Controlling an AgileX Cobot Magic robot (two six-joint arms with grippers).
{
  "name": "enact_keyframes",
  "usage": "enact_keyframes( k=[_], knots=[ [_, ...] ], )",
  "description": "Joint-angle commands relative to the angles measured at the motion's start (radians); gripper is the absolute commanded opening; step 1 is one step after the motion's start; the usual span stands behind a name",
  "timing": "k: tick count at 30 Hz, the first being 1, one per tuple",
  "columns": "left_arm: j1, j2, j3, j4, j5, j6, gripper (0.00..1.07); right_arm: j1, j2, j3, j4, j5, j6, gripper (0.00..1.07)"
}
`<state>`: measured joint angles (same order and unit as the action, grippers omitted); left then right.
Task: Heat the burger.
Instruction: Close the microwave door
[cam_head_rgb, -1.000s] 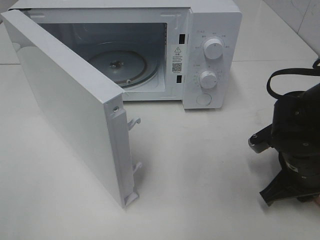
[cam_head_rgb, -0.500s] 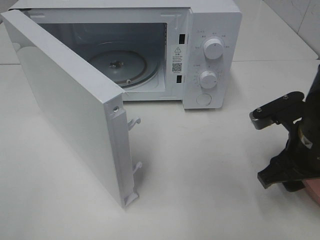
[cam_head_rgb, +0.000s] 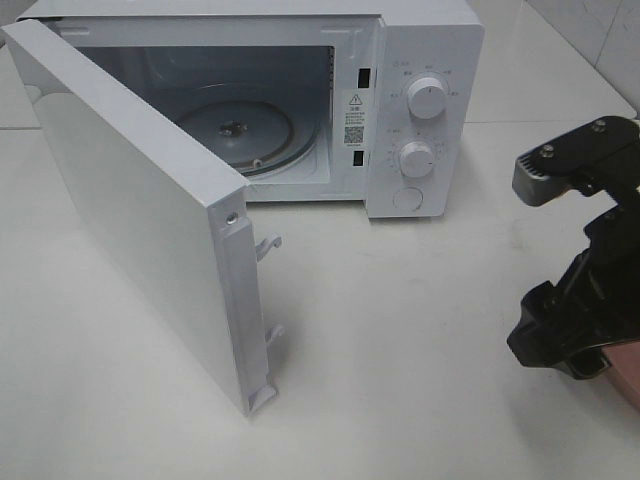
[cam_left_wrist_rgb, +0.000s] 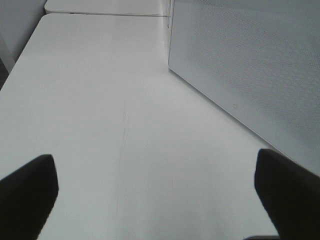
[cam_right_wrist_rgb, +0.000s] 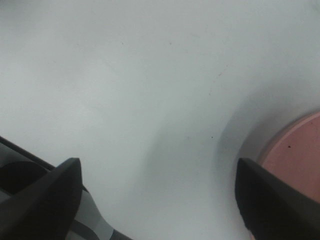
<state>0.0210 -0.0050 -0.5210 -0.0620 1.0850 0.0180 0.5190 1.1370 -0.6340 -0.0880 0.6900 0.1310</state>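
At the near right edge of the exterior high view, the right gripper (cam_head_rgb: 565, 345) is hanging low over the white table (cam_head_rgb: 400, 330), its dark body partly cut off by the frame edge. Its wrist view shows the two fingers (cam_right_wrist_rgb: 42, 200) spread wide apart with only bare tabletop between them, gripping nothing. Just beside it a sliver of a pink plate (cam_head_rgb: 625, 370) is peeking in, most of it lying outside the frame; the wrist view likewise catches only an arc of its rim (cam_right_wrist_rgb: 295, 150). The burger is not showing in any view, so where it sits cannot be told. The left gripper (cam_left_wrist_rgb: 155, 192) is out of sight in the high view; its wrist camera shows both dark fingertips (cam_left_wrist_rgb: 30, 185) set wide apart over the table, holding nothing, with the perforated face of the microwave door (cam_left_wrist_rgb: 250, 60) nearby. Farther back, the white microwave (cam_head_rgb: 420, 100) is standing with its door (cam_head_rgb: 140, 210) swung wide, hiding the left wall of the cavity, and the glass turntable (cam_head_rgb: 240, 125) is lying bare inside.
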Motion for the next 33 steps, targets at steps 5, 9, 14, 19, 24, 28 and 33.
enact_keyframes(
  k=[5, 9, 14, 19, 24, 28, 33],
  knots=[
    [0.003, -0.005, 0.005, -0.001, -0.013, -0.006, 1.0, 0.002, -0.166, 0.0, 0.022, 0.122, -0.042, 0.8],
    [0.003, -0.005, 0.005, -0.001, -0.013, -0.006, 1.0, 0.002, -0.276, 0.0, 0.022, 0.188, -0.035, 0.79],
    [0.003, -0.005, 0.005, -0.001, -0.013, -0.006, 1.0, 0.002, -0.367, 0.0, 0.015, 0.236, -0.033, 0.79],
    [0.003, -0.005, 0.005, -0.001, -0.013, -0.006, 1.0, 0.002, -0.5, 0.001, 0.015, 0.312, -0.01, 0.78],
    [0.003, -0.005, 0.005, -0.001, -0.013, -0.006, 1.0, -0.048, -0.647, 0.002, 0.015, 0.328, -0.01, 0.77],
    [0.003, -0.005, 0.005, -0.001, -0.013, -0.006, 1.0, -0.154, -0.786, 0.002, 0.02, 0.328, -0.01, 0.76],
    [0.003, -0.005, 0.005, -0.001, -0.013, -0.006, 1.0, -0.217, -0.884, 0.007, 0.037, 0.329, -0.006, 0.76]
  ],
)
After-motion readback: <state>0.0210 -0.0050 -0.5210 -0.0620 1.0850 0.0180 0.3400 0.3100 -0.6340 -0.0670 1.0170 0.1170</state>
